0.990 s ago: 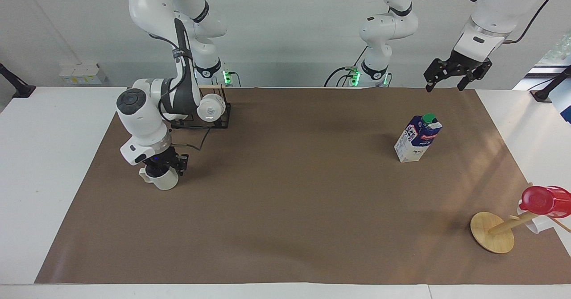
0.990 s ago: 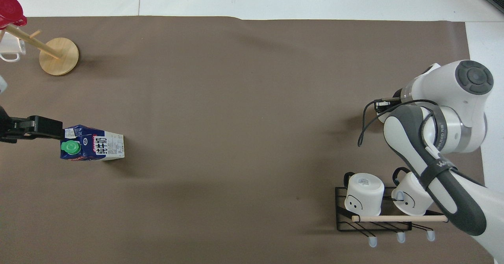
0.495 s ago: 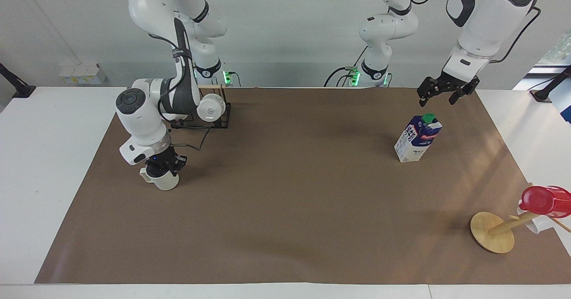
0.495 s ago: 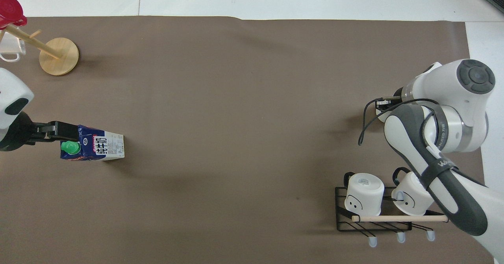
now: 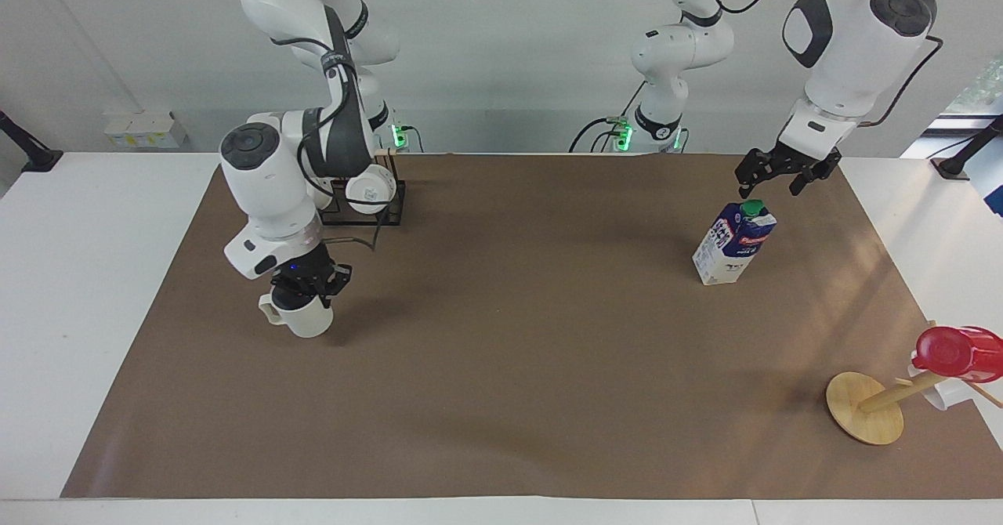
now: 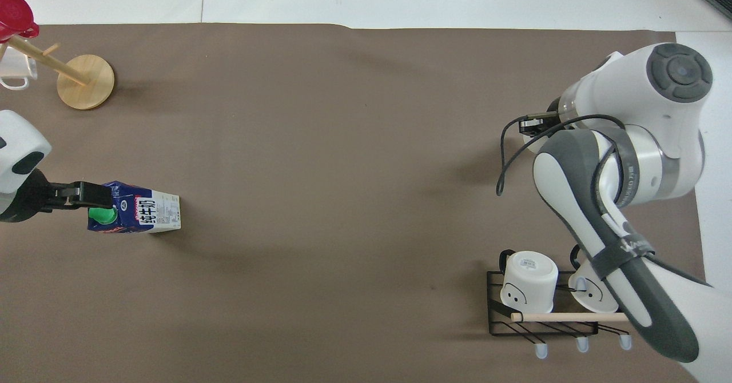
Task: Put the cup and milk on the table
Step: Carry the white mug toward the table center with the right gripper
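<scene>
The off-white cup (image 5: 303, 319) hangs in my right gripper (image 5: 304, 296), which is shut on its rim, low over the brown paper of the table (image 5: 509, 368) toward the right arm's end. I cannot tell if the cup touches the paper. In the overhead view the right arm hides the cup. The milk (image 5: 733, 243) stands upright on the paper toward the left arm's end; it also shows in the overhead view (image 6: 143, 215). My left gripper (image 5: 768, 186) is open just above the carton's green cap and apart from it; it also shows in the overhead view (image 6: 94, 195).
A black wire rack (image 6: 497, 308) with two glossy white mugs (image 6: 529, 283) stands near the right arm's base. A wooden mug tree (image 5: 866, 417) with a red cup (image 5: 956, 353) and a white mug stands at the left arm's end, farther from the robots than the milk.
My right gripper has carried the cup a little toward the table's middle. My left gripper has come down and in over the milk's cap.
</scene>
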{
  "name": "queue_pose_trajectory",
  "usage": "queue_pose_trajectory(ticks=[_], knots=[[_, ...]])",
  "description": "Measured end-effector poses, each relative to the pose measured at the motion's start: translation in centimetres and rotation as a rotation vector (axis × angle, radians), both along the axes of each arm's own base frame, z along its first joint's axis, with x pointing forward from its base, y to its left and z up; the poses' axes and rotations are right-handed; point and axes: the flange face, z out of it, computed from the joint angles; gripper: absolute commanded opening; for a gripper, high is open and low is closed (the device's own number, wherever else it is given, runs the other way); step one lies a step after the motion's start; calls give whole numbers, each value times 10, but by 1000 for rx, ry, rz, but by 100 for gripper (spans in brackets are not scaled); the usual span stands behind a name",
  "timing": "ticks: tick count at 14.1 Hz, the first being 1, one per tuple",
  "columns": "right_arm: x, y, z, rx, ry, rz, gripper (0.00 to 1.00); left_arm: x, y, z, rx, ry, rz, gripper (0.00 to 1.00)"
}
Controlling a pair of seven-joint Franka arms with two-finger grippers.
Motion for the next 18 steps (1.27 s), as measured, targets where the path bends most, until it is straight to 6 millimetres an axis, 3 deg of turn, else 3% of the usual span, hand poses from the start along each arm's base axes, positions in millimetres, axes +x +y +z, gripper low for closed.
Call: queue_pose_trajectory(ticks=[5, 12, 15, 18], knots=[[-17, 125, 21, 10, 10, -35, 0, -2, 2, -40, 1, -21, -2, 100], [-50, 254, 21, 20, 20, -106, 0, -6, 1, -77, 4, -58, -9, 100], [-66, 312, 2, 19, 32, -142, 0, -6, 1, -78, 4, -61, -10, 74], [-71, 350, -22, 15, 40, -167, 0, -6, 1, -78, 4, -61, -11, 57]])
